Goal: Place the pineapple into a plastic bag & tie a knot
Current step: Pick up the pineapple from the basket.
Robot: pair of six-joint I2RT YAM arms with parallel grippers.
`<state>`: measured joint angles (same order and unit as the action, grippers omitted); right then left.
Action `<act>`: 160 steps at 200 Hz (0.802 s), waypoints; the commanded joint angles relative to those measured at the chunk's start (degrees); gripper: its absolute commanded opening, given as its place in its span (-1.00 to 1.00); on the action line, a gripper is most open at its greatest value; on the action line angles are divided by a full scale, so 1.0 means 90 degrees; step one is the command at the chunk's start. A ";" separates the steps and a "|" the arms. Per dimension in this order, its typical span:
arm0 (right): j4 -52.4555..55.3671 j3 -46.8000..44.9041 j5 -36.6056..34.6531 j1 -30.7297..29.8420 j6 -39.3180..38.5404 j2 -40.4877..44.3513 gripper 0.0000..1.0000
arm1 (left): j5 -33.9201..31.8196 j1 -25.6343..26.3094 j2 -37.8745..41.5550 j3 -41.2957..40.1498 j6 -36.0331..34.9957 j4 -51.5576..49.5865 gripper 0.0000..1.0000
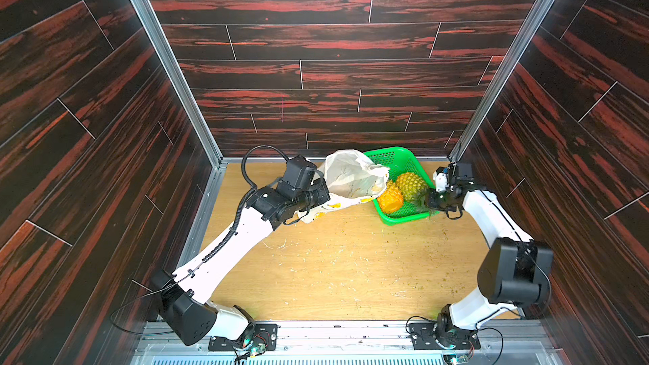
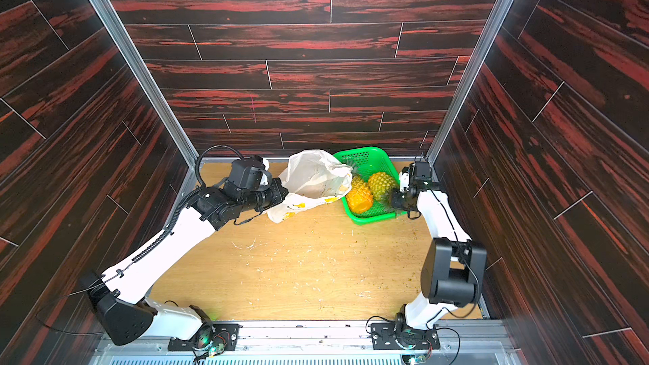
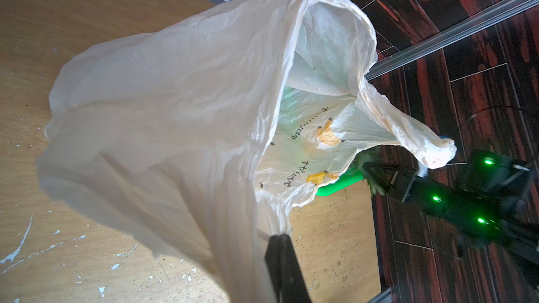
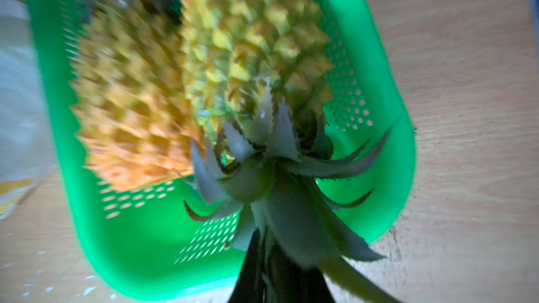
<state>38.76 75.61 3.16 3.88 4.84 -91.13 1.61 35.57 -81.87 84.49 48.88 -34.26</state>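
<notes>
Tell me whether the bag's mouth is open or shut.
Open. In the left wrist view the plastic bag gapes wide, its rim spread and its printed inner wall showing.

Small dark lettering point(image 3: 296, 138) on the plastic bag point(image 3: 175, 97); illegible

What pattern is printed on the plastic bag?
The plastic bag is white with yellow banana prints and dark lettering; clearest in the left wrist view.

the plastic bag point(image 1: 347, 177) is white with yellow banana prints and dark lettering. the basket point(image 1: 386, 151) is bright green, perforated. the orange pineapple point(image 1: 390, 200) and the yellow-green pineapple point(image 1: 411, 184) show diamond scales.
</notes>
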 commanded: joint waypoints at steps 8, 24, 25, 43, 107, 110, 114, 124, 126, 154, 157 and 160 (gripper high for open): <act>-0.0117 0.0662 0.0530 0.0005 0.0336 0.0866 -1.00 | -0.0093 -0.0028 0.0138 0.0005 -0.0140 -0.0060 -1.00; 0.0011 0.0701 0.0600 0.0005 0.0510 0.1170 -1.00 | -0.0034 -0.0028 0.0098 0.0032 -0.0205 -0.0061 -1.00; 0.0015 0.0700 0.0603 0.0002 0.0523 0.1185 -1.00 | -0.0033 -0.0032 0.0100 0.0034 -0.0211 -0.0061 -1.00; 0.0051 0.0610 0.0649 0.0006 0.0641 0.1593 -1.00 | 0.0028 -0.0033 0.0062 0.0030 -0.0260 -0.0060 -1.00; 0.0292 0.1265 0.0961 0.0003 0.0685 0.2313 -1.00 | 0.0123 -0.0029 -0.0061 0.0172 -0.0357 -0.0131 -1.00; 0.0293 0.1313 0.1040 -0.0001 0.0686 0.2348 -1.00 | 0.0133 -0.0027 -0.0062 0.0169 -0.0371 -0.0135 -1.00; 0.0286 0.1366 0.1156 0.0001 0.0683 0.2394 -1.00 | 0.0129 -0.0027 -0.0063 0.0170 -0.0368 -0.0125 -1.00; 0.0260 0.1485 0.1475 -0.0002 0.0683 0.2489 -1.00 | 0.0134 -0.0027 -0.0050 0.0140 -0.0365 -0.0114 -1.00; 0.0248 0.1509 0.1548 -0.0009 0.0683 0.2506 -1.00 | 0.0134 -0.0027 -0.0053 0.0138 -0.0364 -0.0110 -1.00; 0.0185 0.1846 0.2085 -0.0323 0.0621 0.2705 -1.00 | 0.0136 -0.0027 -0.0024 0.0099 -0.0372 -0.0081 -1.00; 0.0185 0.1893 0.2106 -0.0378 0.0583 0.2711 -1.00 | 0.0131 -0.0029 -0.0020 0.0102 -0.0378 -0.0073 -1.00; 0.0185 0.1934 0.2127 -0.0449 0.0545 0.2722 -1.00 | 0.0130 -0.0027 -0.0024 0.0098 -0.0382 -0.0082 -1.00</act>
<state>47.46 87.68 13.78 2.94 10.94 -70.22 2.59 35.57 -82.52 84.58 46.46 -34.28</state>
